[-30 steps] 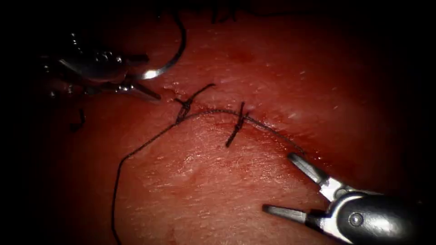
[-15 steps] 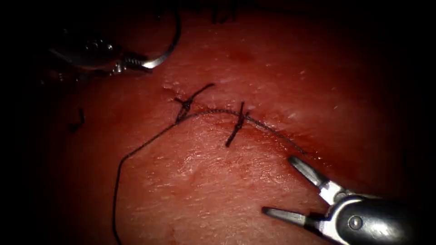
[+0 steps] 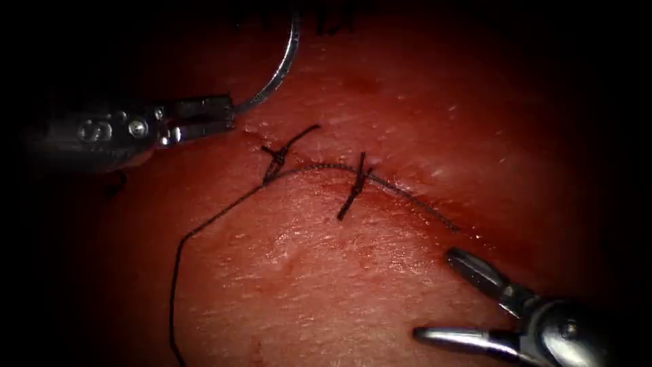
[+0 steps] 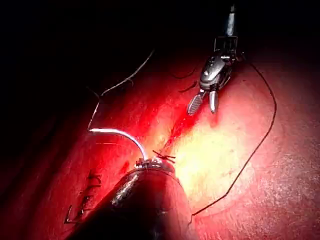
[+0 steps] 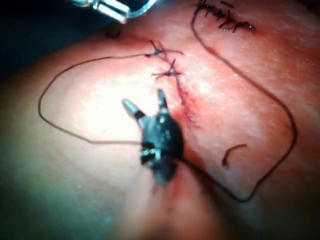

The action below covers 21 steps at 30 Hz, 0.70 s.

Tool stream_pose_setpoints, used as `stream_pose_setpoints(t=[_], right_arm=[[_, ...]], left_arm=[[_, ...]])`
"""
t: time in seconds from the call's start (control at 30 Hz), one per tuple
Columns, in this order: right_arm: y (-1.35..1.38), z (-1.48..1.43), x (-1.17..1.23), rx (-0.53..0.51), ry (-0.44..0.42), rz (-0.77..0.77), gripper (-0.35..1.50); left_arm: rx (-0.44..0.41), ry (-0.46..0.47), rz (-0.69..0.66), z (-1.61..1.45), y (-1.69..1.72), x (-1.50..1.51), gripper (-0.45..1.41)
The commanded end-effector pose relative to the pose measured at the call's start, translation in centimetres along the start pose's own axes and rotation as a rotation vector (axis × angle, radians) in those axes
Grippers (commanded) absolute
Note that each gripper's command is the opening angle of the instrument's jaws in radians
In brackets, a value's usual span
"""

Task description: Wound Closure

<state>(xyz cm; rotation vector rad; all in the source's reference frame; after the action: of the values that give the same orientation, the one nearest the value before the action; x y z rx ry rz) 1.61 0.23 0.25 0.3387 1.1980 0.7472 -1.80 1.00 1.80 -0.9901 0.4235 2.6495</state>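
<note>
Left steel needle driver (image 3: 204, 117) is clamped on the curved steel needle's (image 3: 280, 68) end, clear of the tissue (image 3: 326, 272). Needle judged stiff, slippery; best gripped mid-curve. Right steel needle driver (image 3: 451, 295) gapes wide, holding nothing.

bare tissue (image 3: 319, 285) between the knotted stitches (image 3: 353, 187) and the open right end effector (image 3: 441, 299); crossed only by loose thread (image 3: 204, 228) running right from the stitches.

Left tool (image 3: 204, 117), needle (image 3: 278, 68) shifted right.
</note>
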Motion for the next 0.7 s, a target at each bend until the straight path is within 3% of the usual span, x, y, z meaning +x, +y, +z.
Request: stream_pose_setpoints(t=[0.03,0.1,0.37,0.7], right_arm=[[0.0,0.04,-0.02,0.01,0.0,0.013,0.96],[0.06,0.03,0.12,0.036,0.028,0.054,1.08],[0.14,0.0,0.42,0.064,0.055,0.107,1.11],[0.11,-0.19,0.4,0.083,0.018,0.141,1.25]], left_arm=[[0.002,-0.002,-0.002,0.07,0.02,0.01,-0.45],[0.033,-0.003,0.053,-0.02,0.17,0.18,-0.45],[0.085,-0.013,0.133,-0.04,0.48,0.37,-0.45],[0.128,-0.032,0.217,0.14,0.82,0.43,-0.45]])
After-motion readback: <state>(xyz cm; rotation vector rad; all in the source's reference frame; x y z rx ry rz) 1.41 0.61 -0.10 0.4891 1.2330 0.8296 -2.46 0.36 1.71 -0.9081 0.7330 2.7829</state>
